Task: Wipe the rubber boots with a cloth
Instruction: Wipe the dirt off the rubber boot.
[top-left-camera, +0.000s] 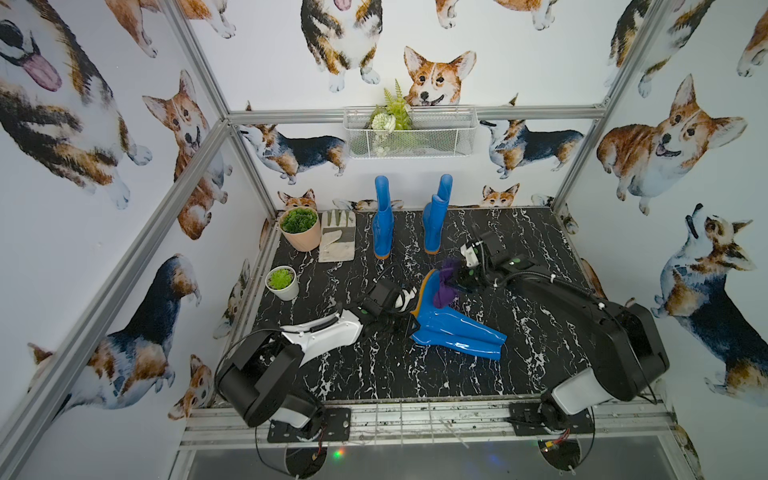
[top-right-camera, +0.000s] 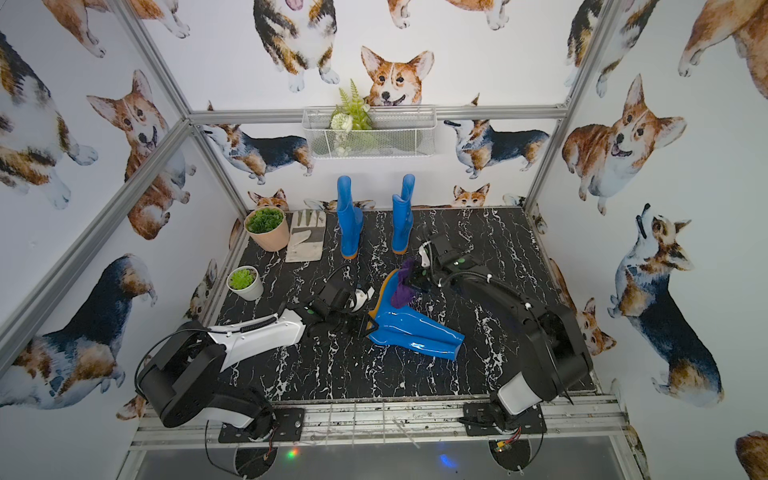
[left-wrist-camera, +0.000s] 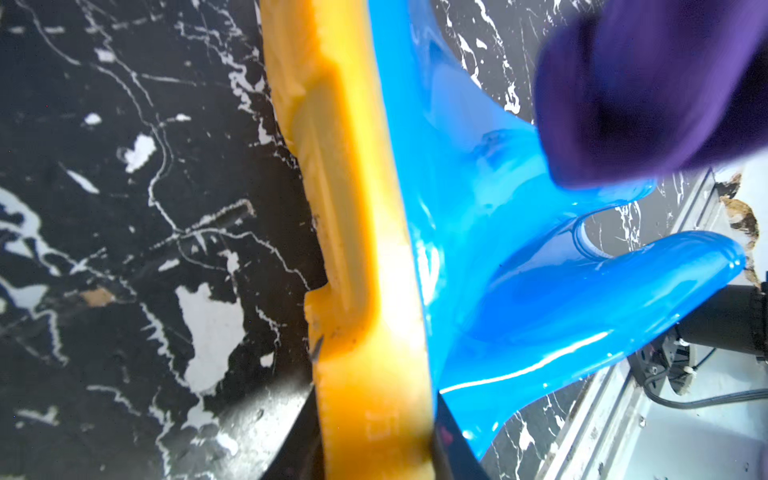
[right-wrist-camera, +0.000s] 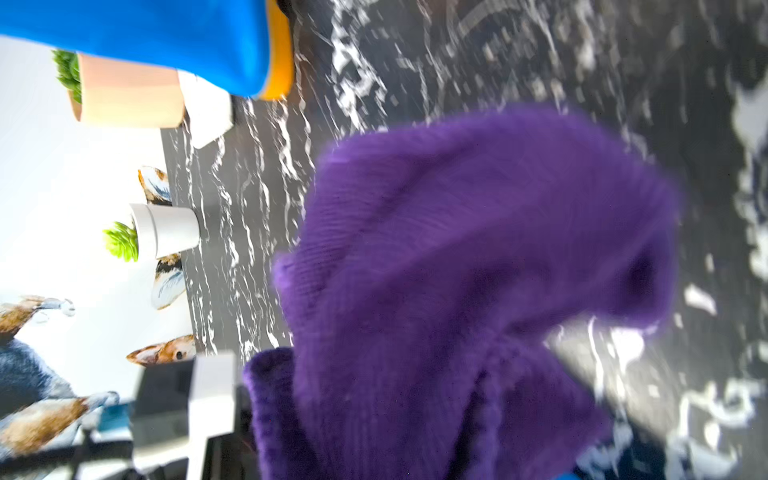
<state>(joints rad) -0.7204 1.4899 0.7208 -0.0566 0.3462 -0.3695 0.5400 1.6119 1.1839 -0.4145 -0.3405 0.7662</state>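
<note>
One blue rubber boot (top-left-camera: 457, 334) (top-right-camera: 415, 334) with an orange sole lies on its side mid-table, shaft toward the front right. My left gripper (top-left-camera: 410, 323) (top-right-camera: 368, 326) is shut on the orange sole (left-wrist-camera: 365, 257) at the boot's heel, a dark finger (left-wrist-camera: 299, 440) on each side. My right gripper (top-left-camera: 462, 277) (top-right-camera: 417, 277) is shut on the fuzzy purple cloth (top-left-camera: 445, 287) (top-right-camera: 404, 289) (right-wrist-camera: 457, 270), which hangs onto the foot of the lying boot. The cloth hides the right jaws in the right wrist view. Two more boots (top-left-camera: 382, 224) (top-left-camera: 435, 222) stand upright at the back.
A pale work glove (top-left-camera: 337, 237) lies at the back left beside a pink pot with a green plant (top-left-camera: 300, 229). A small white pot (top-left-camera: 282, 283) stands by the left wall. A wire basket (top-left-camera: 440, 137) hangs on the back wall. Metal frame rails edge the table.
</note>
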